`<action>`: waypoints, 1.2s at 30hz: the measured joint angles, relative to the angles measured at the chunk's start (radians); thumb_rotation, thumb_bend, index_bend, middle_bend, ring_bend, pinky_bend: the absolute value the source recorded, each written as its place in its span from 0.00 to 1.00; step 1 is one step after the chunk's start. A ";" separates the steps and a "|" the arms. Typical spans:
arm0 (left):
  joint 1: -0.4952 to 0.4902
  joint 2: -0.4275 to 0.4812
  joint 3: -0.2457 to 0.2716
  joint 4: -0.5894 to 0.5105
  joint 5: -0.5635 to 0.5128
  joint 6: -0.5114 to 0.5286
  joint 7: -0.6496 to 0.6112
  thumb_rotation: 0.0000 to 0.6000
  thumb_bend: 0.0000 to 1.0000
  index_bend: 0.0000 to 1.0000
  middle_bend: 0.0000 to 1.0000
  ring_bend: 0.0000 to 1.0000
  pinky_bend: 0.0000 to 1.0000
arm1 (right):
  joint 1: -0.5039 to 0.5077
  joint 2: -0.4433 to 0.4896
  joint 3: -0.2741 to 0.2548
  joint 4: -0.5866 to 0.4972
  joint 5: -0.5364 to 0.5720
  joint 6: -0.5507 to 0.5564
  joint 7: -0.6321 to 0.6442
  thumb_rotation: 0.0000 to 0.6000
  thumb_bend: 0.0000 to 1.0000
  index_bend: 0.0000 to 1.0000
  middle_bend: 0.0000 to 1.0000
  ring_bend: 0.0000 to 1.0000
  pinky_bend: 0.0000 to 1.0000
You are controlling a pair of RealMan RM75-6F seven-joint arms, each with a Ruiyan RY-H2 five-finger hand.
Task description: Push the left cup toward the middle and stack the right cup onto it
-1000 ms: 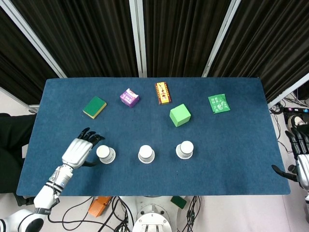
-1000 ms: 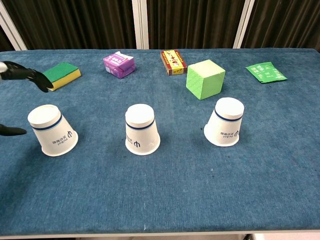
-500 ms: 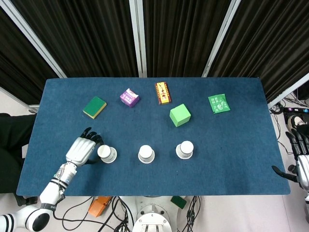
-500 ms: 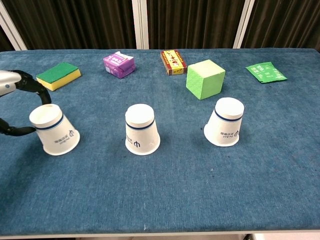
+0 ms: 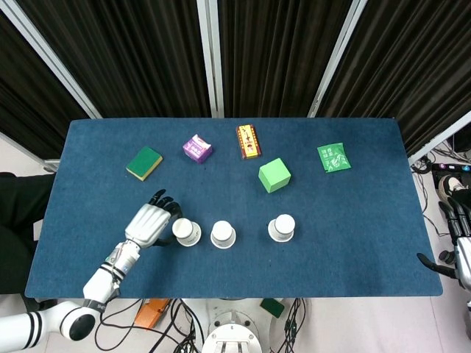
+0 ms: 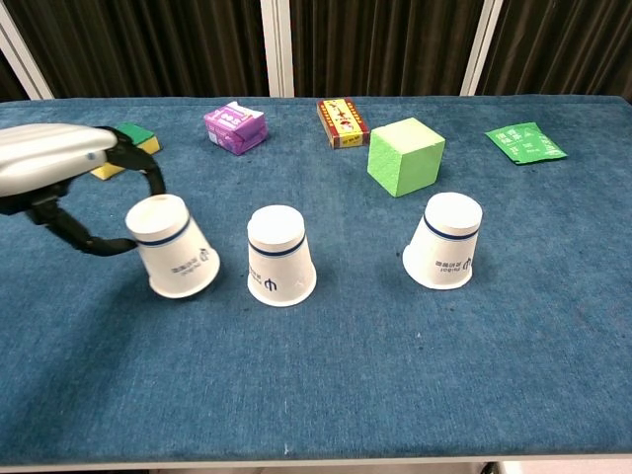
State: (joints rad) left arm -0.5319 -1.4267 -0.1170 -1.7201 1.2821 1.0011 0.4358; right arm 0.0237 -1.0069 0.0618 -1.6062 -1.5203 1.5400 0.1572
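Note:
Three white paper cups stand upside down in a row toward the table's front. The left cup [image 5: 186,232] [image 6: 173,248] tilts slightly and sits close beside the middle cup [image 5: 223,234] [image 6: 279,255], with a small gap between them. My left hand [image 5: 151,224] [image 6: 59,173] presses against the left cup's left side, fingers spread and curved round it, not closed on it. The right cup [image 5: 281,228] [image 6: 444,240] stands alone further right. My right hand [image 5: 460,246] hangs past the table's right edge, fingers apart, holding nothing.
Along the back lie a green sponge [image 5: 144,162] [image 6: 133,138], a purple packet [image 5: 197,148] [image 6: 235,126], a red-yellow box [image 5: 249,141] [image 6: 342,121], a green cube [image 5: 274,175] [image 6: 405,155] and a green sachet [image 5: 333,157] [image 6: 524,142]. The blue table [image 5: 353,220] ends well in front of the cups.
My left hand has slid right, pushing the left cup toward the middle cup until the two nearly meet. The other cups and my right hand have stayed put.

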 measured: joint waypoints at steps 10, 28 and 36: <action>-0.047 -0.041 0.002 0.002 -0.054 -0.018 0.051 1.00 0.32 0.50 0.28 0.18 0.03 | -0.002 -0.002 0.001 0.005 0.012 -0.009 0.005 1.00 0.22 0.00 0.04 0.00 0.00; -0.064 -0.044 0.041 -0.022 -0.085 0.019 0.097 1.00 0.22 0.19 0.26 0.18 0.03 | 0.016 -0.006 -0.001 0.007 0.012 -0.050 0.003 1.00 0.22 0.00 0.04 0.00 0.00; -0.020 0.006 0.062 -0.063 -0.036 0.117 0.086 1.00 0.17 0.17 0.25 0.18 0.03 | 0.116 -0.020 -0.007 -0.031 -0.023 -0.201 -0.045 1.00 0.22 0.00 0.04 0.00 0.00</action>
State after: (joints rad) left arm -0.5523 -1.4211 -0.0548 -1.7828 1.2464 1.1184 0.5222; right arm 0.1400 -1.0269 0.0553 -1.6371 -1.5432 1.3386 0.1121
